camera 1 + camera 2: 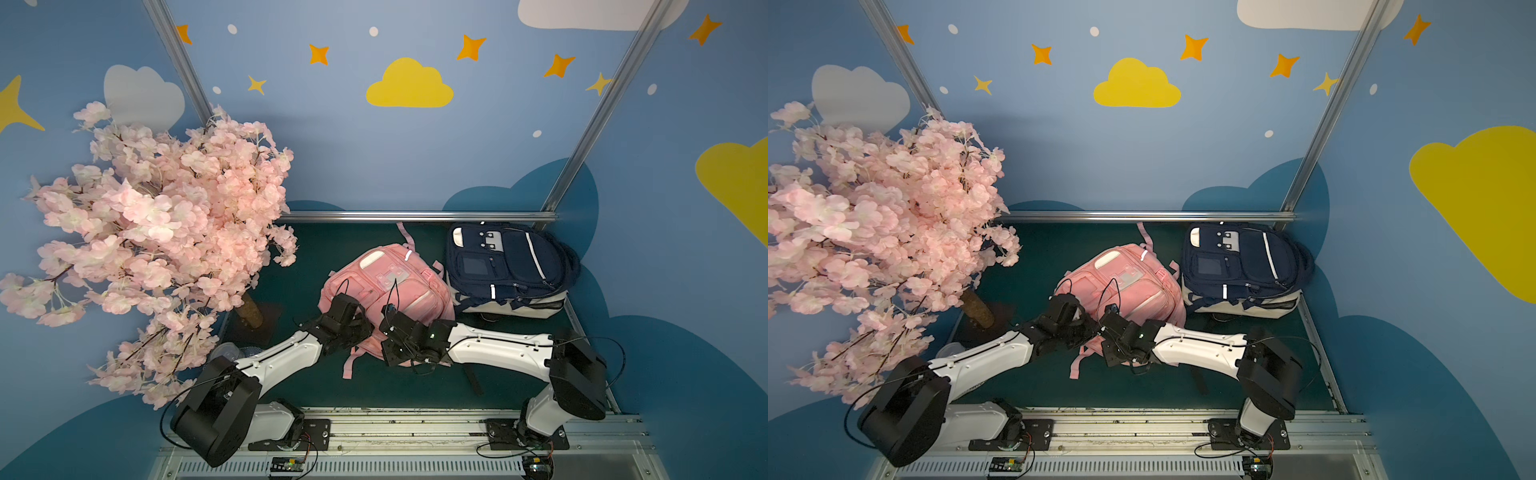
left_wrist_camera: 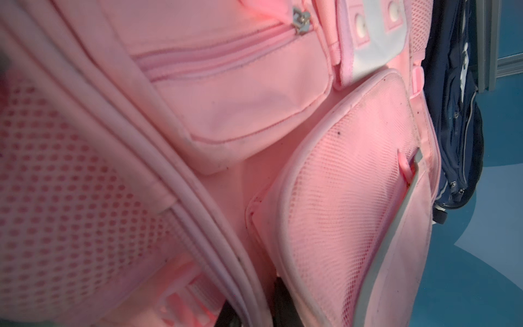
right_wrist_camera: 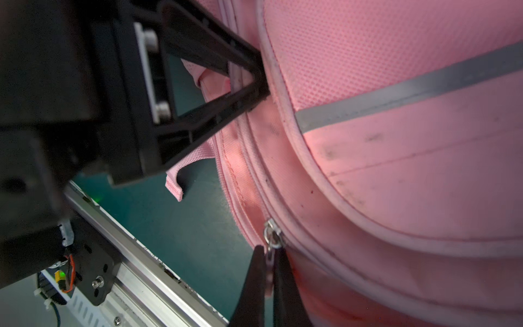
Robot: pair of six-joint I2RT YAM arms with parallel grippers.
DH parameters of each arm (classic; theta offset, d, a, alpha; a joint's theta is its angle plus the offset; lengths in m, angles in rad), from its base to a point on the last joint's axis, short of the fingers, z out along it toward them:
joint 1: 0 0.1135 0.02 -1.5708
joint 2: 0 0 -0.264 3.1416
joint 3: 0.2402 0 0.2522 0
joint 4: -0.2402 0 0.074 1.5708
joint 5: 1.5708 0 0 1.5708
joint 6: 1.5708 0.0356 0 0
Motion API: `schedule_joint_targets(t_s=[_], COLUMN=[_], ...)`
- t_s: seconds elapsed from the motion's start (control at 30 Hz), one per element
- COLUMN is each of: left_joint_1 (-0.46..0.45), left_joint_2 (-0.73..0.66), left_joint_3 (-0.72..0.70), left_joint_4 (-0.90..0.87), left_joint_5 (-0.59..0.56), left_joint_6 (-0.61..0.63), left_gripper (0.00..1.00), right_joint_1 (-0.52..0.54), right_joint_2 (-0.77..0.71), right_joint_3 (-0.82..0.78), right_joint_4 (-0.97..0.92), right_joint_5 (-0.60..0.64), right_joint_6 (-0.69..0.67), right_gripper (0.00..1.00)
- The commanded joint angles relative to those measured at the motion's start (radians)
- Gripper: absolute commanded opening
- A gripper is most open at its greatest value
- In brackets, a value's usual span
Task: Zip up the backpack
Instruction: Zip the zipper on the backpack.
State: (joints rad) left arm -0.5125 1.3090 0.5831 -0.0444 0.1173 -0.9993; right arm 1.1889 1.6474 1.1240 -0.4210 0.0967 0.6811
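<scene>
The pink backpack (image 1: pixel 390 282) (image 1: pixel 1125 282) lies on the green mat, with both arms meeting at its near edge. In the right wrist view my right gripper (image 3: pixel 268 259) is shut on the pull tab hanging from the metal zipper slider (image 3: pixel 272 230) on the main zipper track. The same view shows my left gripper (image 3: pixel 256 82) further along that seam, its black fingers closed on the pale piping. In the left wrist view the left gripper (image 2: pixel 254 308) has that piping running between its fingertips (image 2: pixel 283 297). A front pocket's zipper (image 2: pixel 215 53) is closed.
A navy backpack (image 1: pixel 507 266) lies beside the pink one at the back right. A pink blossom tree (image 1: pixel 158 232) with its trunk (image 1: pixel 251 309) fills the left side. A loose pink strap (image 1: pixel 351 365) lies on the mat near the front rail (image 1: pixel 374 419).
</scene>
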Motion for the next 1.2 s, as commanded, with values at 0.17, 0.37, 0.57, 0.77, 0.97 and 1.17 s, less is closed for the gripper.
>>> schedule_joint_targets(t_s=[0.17,0.37,0.57,0.77,0.97,1.17], left_joint_1=[0.128,0.159,0.159,0.149,0.122,0.074], left_joint_2=[-0.031,0.008,0.063,-0.07,-0.264,-0.291], left_joint_3=[0.05,0.107,0.118,0.03,-0.071,-0.123], left_joint_4=[-0.051,-0.059,-0.031,-0.056,-0.099,-0.052], left_joint_5=[-0.017,-0.019,0.035,0.039,0.042,0.068], left_joint_6=[0.099,0.158,0.147,0.12,0.091,0.05], left_gripper=[0.03,0.03,0.18,0.55,0.66,0.67], right_joint_1=[-0.025,-0.082,-0.053,-0.025,0.013,0.047], right_joint_2=[-0.048,-0.092,-0.031,0.066,0.145,0.167], right_joint_3=[-0.041,-0.083,0.025,0.141,0.229,0.239], right_joint_4=[-0.169,-0.222,-0.214,-0.203,-0.209,-0.16], right_joint_5=[0.055,0.084,0.076,0.046,0.051,0.073], right_joint_6=[0.066,0.109,0.066,0.069,0.089,0.105], right_gripper=[0.0,0.0,0.0,0.0,0.0,0.0])
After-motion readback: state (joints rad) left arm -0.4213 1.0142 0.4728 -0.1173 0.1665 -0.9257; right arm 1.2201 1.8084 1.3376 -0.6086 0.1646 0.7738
